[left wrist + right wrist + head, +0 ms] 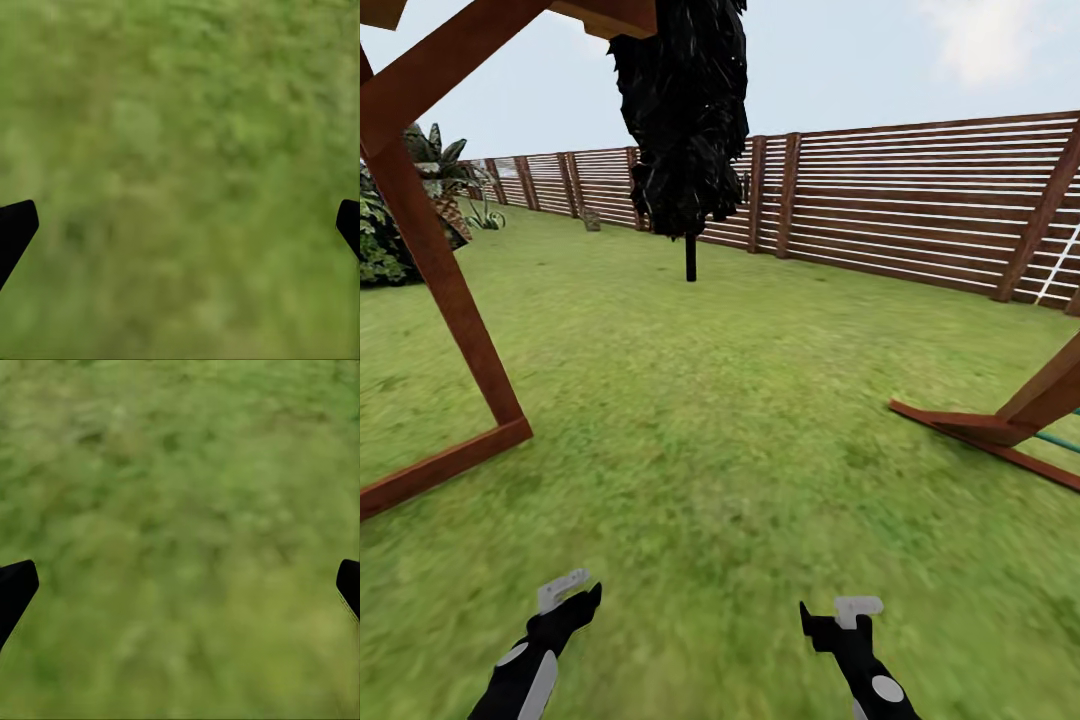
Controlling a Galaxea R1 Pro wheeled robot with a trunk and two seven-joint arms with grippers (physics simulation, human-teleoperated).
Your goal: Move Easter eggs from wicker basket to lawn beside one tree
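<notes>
The Easter eggs, the wicker basket and the pale-trunked tree are out of view. The lawn [740,400] of the garden spreads ahead as mottled green grass up to a brown slatted fence [920,200]. My left gripper [572,598] and right gripper [835,618] hang low over the grass at the near edge of the head view. In the left wrist view the left gripper [180,225] has its black fingertips [15,225] far apart over blurred grass. The right gripper [180,585] stands just as wide, and neither holds anything.
A thin black trunk with near-black foliage [685,120] stands ahead near the fence. A brown wooden frame [440,290] rises at the left, and another wooden beam [1000,430] lies on the grass at the right. A short palm [445,180] and bushes stand far left.
</notes>
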